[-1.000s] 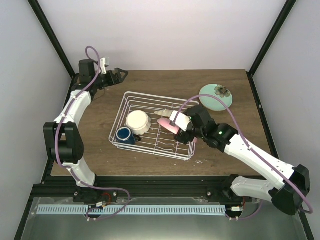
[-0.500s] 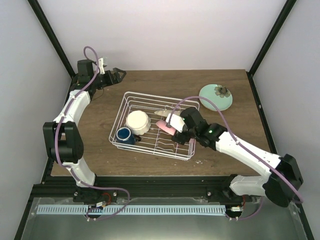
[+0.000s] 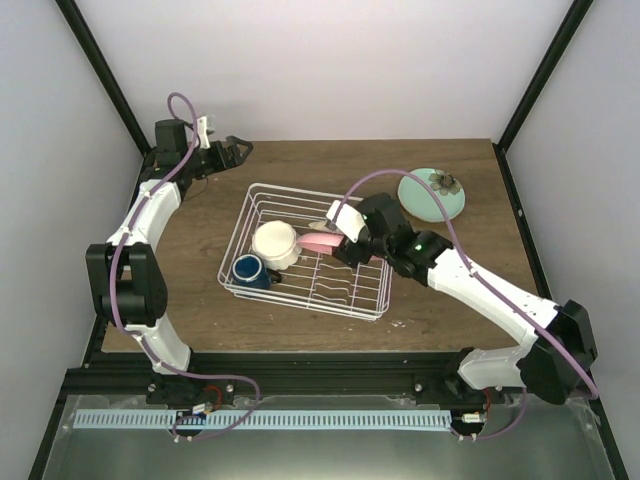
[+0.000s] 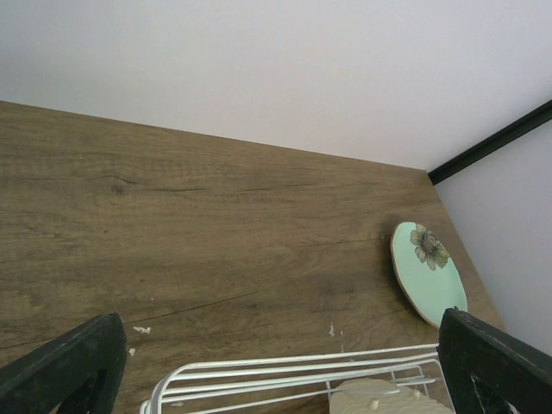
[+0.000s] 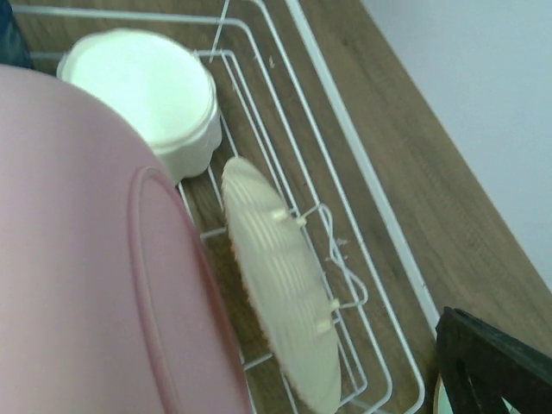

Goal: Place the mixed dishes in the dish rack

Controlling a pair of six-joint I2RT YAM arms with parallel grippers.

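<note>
Brown worktop [image 3: 200,300]: right pincer [image 3: 342,248] gapes wide over the rack's [image 3: 310,190] middle, the pink plate [image 3: 318,243] just beside it, toward the rack's left end.

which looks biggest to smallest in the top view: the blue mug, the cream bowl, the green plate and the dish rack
1. dish rack, by far the largest
2. pale green plate
3. cream bowl, a little smaller across than the plate
4. blue mug, clearly the smallest
</note>
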